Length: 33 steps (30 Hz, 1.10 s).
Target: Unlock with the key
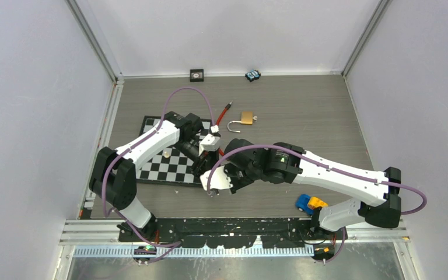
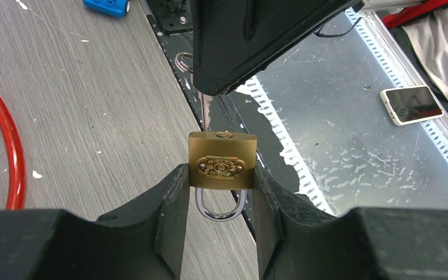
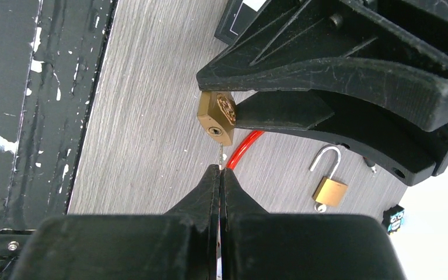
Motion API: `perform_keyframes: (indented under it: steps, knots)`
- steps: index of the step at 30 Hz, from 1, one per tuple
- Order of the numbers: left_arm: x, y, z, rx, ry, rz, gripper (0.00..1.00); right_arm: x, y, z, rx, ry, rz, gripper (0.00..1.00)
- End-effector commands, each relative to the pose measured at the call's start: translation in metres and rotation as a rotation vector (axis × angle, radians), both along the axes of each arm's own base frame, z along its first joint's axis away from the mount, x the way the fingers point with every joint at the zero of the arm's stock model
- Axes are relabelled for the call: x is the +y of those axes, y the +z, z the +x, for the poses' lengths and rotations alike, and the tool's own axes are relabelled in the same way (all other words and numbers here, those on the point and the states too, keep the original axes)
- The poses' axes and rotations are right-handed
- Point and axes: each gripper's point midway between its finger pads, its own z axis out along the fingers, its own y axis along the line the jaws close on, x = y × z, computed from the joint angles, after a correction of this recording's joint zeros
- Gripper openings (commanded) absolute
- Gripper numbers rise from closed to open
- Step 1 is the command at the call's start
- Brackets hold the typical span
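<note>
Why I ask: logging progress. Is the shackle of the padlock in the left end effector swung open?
No, both legs of the shackle sit in the padlock body.

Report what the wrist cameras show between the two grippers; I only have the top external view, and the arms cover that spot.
Observer: The left gripper has its jaws clamped on the sides of a brass padlock, with the shackle closed.
Operator: Give me the right side.
Observer: The right gripper is shut on a thin key, with the blade pointing at the lock.
Operator: Say whether it is in.
Observer: It is not in. The left wrist view shows the tip beside the keyhole, near the edge of the body.
</note>
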Motion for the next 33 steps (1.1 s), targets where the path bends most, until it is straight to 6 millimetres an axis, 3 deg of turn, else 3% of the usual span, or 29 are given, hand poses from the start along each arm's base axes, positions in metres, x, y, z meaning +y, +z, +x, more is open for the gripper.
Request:
perform_keyframes:
  steps: [1, 15, 33]
  knots:
    - [-0.007, 0.017, 0.005, 0.015, 0.019, -0.051, 0.00, 0.011, 0.018, 0.006, -0.050, -0.009, 0.050, 0.01]
    - [-0.008, 0.014, 0.010, 0.012, 0.035, -0.031, 0.00, 0.015, 0.022, 0.001, -0.034, -0.012, 0.068, 0.01]
    - [-0.008, 0.015, 0.008, 0.011, 0.035, -0.038, 0.00, 0.010, 0.012, 0.001, -0.054, -0.001, 0.037, 0.01]
